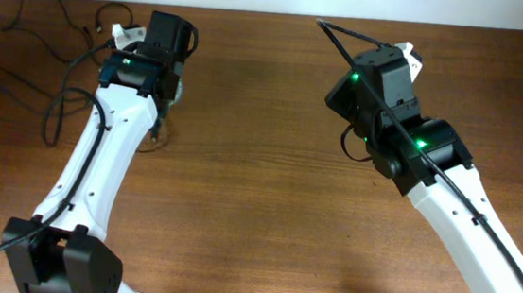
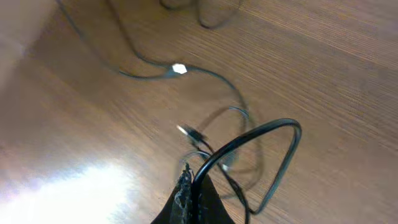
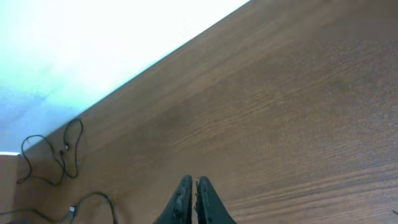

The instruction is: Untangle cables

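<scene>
Several thin black cables lie loose at the table's far left [image 1: 56, 110]. My left gripper [image 1: 162, 109] is shut on one black cable [image 2: 283, 134], which loops out to the right of the fingertips [image 2: 194, 180] above the table. Below it lie another thin strand with a pale plug [image 2: 178, 69] and a small plug end [image 2: 186, 132]. A thin loop shows on the table by the gripper in the overhead view [image 1: 151, 143]. My right gripper [image 1: 393, 54] is shut and empty [image 3: 193, 182] above bare wood. Far-off cable loops [image 3: 69, 144] show in the right wrist view.
The wooden table's far edge [image 3: 155, 56] runs close behind the right gripper. The arms' own thicker black cables run along both arms [image 1: 342, 42]. The left table corner [image 2: 18, 43] lies near the loose strands.
</scene>
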Motion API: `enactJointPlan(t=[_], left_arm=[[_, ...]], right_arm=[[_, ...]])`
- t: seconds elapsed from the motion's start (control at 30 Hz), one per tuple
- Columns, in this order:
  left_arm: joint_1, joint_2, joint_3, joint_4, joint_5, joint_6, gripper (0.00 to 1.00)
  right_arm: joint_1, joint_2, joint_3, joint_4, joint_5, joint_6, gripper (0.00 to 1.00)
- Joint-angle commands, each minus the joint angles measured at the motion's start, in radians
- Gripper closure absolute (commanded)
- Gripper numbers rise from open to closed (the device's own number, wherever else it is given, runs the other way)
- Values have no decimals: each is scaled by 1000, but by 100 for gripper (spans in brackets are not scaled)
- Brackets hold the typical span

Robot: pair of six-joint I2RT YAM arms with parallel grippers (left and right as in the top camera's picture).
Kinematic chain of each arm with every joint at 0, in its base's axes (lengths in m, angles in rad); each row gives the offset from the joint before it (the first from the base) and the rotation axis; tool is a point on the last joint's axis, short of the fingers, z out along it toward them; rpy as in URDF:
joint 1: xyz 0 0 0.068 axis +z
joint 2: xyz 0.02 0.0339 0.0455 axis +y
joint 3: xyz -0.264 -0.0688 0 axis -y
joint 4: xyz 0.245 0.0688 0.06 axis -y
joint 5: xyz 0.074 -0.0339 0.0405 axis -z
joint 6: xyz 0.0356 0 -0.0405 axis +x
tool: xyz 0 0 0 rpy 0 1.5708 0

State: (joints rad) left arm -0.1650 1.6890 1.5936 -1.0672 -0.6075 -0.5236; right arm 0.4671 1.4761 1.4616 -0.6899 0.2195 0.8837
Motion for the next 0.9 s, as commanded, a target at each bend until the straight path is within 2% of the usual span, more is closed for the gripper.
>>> enactJointPlan(t=[0.0,0.03,0.1,0.2,0.3,0.33,0.43,0.5,0.67,0.77,0.87], left_arm=[[2,-8,12,69,469,246,100],[2,-8,12,92,686,357,100],[2,-25,14,117,1061,487,100],[2,-73,16,170,1263,499,100],[2,-119,16,182,1305,478,100],[2,-132,16,184,1317,464,100],[2,-182,16,203,1398,464,100],[2,-211,16,203,1398,463,100],[2,-253,16,208,1398,441,100],[2,-260,16,234,1397,403,100],[2,-260,16,258,1397,389,100]], right_arm=[[-3,-15,2,-23,-68,0,81],[-3,-15,2,-30,-78,-14,77],[-4,-15,2,-63,-78,-16,72],[-4,-6,2,-111,-126,-84,64],[-3,24,2,-115,-269,-207,43],[-3,39,2,-116,-312,-228,39],[-3,96,2,-116,-409,-253,37],[-3,139,2,-114,-472,-252,37],[-3,192,2,-115,-481,-253,34],[-3,208,2,-116,-604,-279,34],[-3,216,2,-136,-639,-278,32]])
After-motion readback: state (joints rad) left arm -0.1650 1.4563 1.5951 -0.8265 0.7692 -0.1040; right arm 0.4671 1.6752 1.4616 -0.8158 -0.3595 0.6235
